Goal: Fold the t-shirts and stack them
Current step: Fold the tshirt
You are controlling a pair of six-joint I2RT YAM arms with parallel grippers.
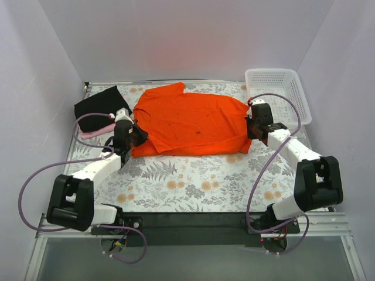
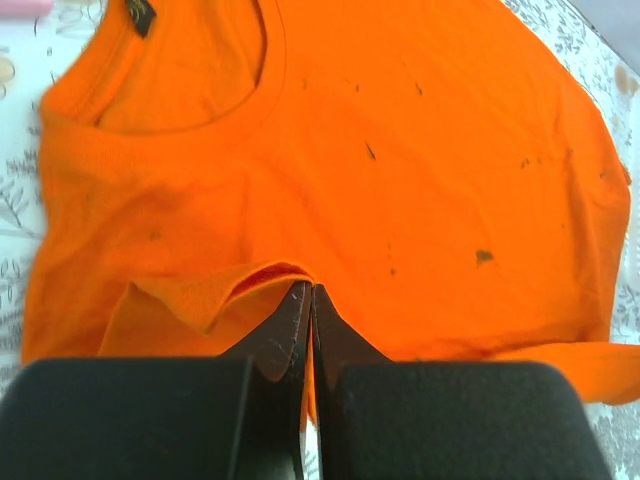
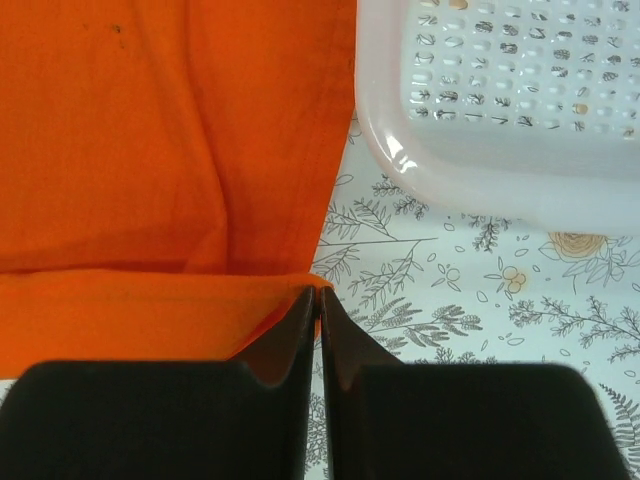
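I had the orange t-shirt point(image 1: 193, 120) spread flat across the far half of the bench point(image 1: 193, 181), with its collar toward the left and its hem toward the right.

The left arm point(image 1: 99, 167) reached in at the shirt's near-left corner. In its wrist view the jaws were clenched tip to tip on a small raised ridge of orange cloth, just below the neckline. The rest of the orange t-shirt point(image 2: 420, 170) stretched away ahead of the tips, dotted with dark specks.

The right arm point(image 1: 293, 149) reached the opposite end. Its jaws were pressed together on the near corner of the hem. In that wrist view the orange t-shirt point(image 3: 160, 130) filled the left of the picture, and a folded strip ran along just in front of the tips. The white mesh basket point(image 3: 450, 190) sat on the bench just right of the cloth edge and was not touching the jaws. From above, the basket point(image 1: 275, 71) occupied the far-right corner.

The black t-shirt point(image 1: 99, 104) lay folded at the far-left corner, close beside the orange collar. The pale pink t-shirt point(image 1: 96, 132) peeked out at its near edge, behind the left arm's wrist. Neither pair of jaws touched either of them.
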